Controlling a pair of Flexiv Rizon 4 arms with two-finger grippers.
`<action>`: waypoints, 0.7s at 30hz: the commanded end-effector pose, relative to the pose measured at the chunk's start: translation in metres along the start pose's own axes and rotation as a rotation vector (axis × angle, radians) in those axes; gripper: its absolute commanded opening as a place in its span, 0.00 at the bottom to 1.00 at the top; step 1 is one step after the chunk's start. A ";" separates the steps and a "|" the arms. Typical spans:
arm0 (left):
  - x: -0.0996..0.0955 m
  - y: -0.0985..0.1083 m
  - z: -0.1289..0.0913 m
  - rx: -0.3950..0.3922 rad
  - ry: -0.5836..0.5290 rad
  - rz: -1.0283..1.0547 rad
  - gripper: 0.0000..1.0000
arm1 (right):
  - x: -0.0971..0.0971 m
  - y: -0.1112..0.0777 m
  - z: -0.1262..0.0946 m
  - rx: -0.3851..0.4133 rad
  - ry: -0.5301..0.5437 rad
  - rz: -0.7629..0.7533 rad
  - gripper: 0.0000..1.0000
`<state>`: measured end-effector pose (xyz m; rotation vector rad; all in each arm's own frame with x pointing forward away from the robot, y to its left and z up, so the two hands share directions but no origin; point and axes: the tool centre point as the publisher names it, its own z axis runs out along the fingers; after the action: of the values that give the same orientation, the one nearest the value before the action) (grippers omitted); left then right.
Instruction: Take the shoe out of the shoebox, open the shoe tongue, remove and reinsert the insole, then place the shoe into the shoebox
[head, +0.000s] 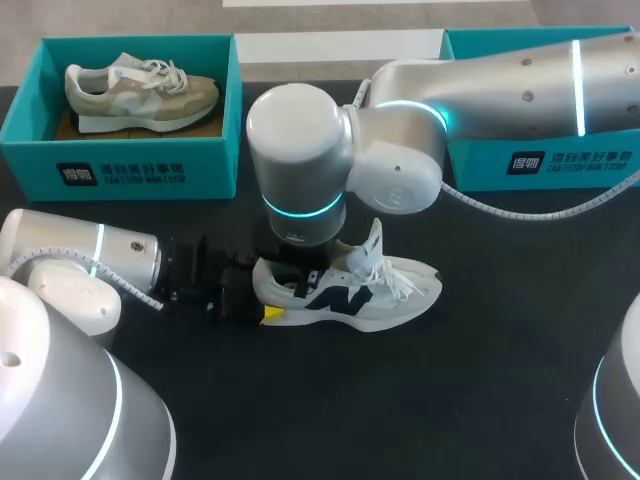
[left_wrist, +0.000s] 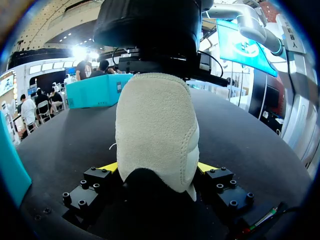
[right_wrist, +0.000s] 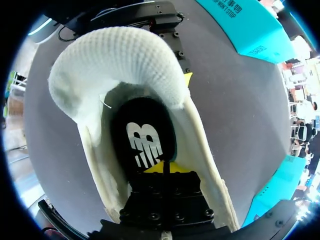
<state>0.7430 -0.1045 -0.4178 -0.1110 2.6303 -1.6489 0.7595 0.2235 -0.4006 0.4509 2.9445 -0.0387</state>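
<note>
Midway across the black table (head: 480, 400) stands the white shoe (head: 370, 295) with navy side panels, upright on its sole. Its long axis runs side to side in the head view, with the heel toward my left arm (head: 90, 255) and the toe toward the right. The tongue is pulled up and stands clear of the laces.

From above, the wrist of my right arm (head: 480, 80) covers the heel opening, so the inside of the shoe shows only in the right wrist view. There the black insole (right_wrist: 142, 135) with its white logo lies in the bottom, walled in by pale mesh lining. The toe is out of sight in both wrist views.

The right tool (right_wrist: 165, 167) reaches down into the opening. Its yellow tips are pressed together and rest on the insole. Whether a bit of the insole is caught between them is hard to make out.

The left tool (left_wrist: 156, 166) lies low on the table at the heel end of the shoe. It is spread to the width of the heel and pinches the suede heel from both sides, with a yellow tip showing at each side in its own view. In the head view only the near tip shows; the heel hides the other.

Behind the shoe, at the table's back left, a teal shoebox (head: 120, 160) holds a beige shoe (head: 140, 92) lying lengthwise. A second teal box (head: 560, 160) sits at the back right, and the right arm covers most of its inside.
</note>
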 end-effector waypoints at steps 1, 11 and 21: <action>0.003 0.004 0.005 -0.002 0.002 0.000 0.00 | -0.003 -0.007 -0.010 -0.004 -0.035 0.002 0.00; 0.003 0.004 0.005 -0.002 0.002 0.000 0.00 | -0.006 0.000 -0.025 -0.014 -0.052 -0.055 0.00; 0.003 0.004 0.005 -0.002 0.002 0.000 0.00 | -0.019 -0.018 -0.045 -0.013 -0.130 0.040 0.00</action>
<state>0.7428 -0.1046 -0.4174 -0.1106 2.6301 -1.6492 0.7705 0.2138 -0.3626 0.4805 2.8217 -0.0691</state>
